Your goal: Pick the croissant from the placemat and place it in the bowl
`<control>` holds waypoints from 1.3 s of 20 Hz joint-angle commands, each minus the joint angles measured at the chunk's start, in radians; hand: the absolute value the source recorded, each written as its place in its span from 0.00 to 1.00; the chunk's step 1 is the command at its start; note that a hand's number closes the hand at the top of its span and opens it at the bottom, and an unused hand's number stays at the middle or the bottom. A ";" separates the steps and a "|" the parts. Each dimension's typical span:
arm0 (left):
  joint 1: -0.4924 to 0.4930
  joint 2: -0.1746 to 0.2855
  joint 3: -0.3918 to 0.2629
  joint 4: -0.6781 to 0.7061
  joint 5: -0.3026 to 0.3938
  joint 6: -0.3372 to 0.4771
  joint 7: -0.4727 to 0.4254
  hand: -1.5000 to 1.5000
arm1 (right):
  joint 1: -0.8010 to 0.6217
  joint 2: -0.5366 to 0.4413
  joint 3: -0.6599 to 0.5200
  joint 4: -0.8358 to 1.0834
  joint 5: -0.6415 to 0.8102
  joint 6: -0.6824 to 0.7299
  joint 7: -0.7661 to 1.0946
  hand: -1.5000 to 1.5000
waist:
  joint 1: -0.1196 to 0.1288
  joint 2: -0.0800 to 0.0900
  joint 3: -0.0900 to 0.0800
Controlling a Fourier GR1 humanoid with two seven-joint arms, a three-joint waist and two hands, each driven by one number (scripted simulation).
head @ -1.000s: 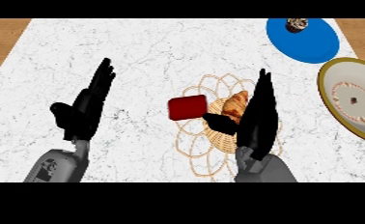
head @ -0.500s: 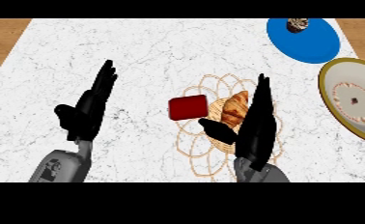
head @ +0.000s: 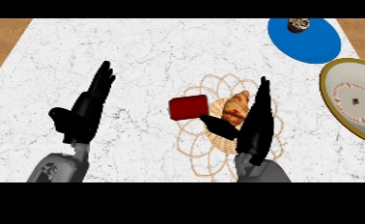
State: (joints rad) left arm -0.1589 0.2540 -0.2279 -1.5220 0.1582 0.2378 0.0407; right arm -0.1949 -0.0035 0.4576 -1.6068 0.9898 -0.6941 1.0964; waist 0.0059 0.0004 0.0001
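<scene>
A golden-brown croissant (head: pixel 236 107) lies on the woven, flower-shaped placemat (head: pixel 206 155) in the middle of the counter. My right hand (head: pixel 255 124) stands edge-on right beside it, on its right, fingers straight and pointing away from me, thumb reaching under the croissant's near end. The hand is open and holds nothing. The bowl (head: pixel 345 96), cream with a yellow rim, sits at the right edge, partly cut off. My left hand (head: pixel 87 109) rests open at the left, fingers up.
A dark red block (head: pixel 188 107) lies on the placemat just left of the croissant. A blue plate (head: pixel 308 43) with a small dark object (head: pixel 298 24) on it stands at the back right. Wood shows beyond the counter's far corners.
My right hand has stayed about where it was, at the croissant's right side. The left hand, croissant and red block have not moved.
</scene>
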 commanded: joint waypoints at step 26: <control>0.005 -0.106 0.026 0.053 -0.101 -0.024 -0.029 0.50 | -0.049 -0.023 0.008 0.381 -0.149 0.032 -0.120 1.00 | -0.002 0.002 0.000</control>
State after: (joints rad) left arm -0.1480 0.1756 -0.1889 -1.4967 0.0799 0.2005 0.0221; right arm -0.2341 -0.0252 0.4340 -1.3063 0.8592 -0.7436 1.0215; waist -0.0012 -0.0096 -0.0075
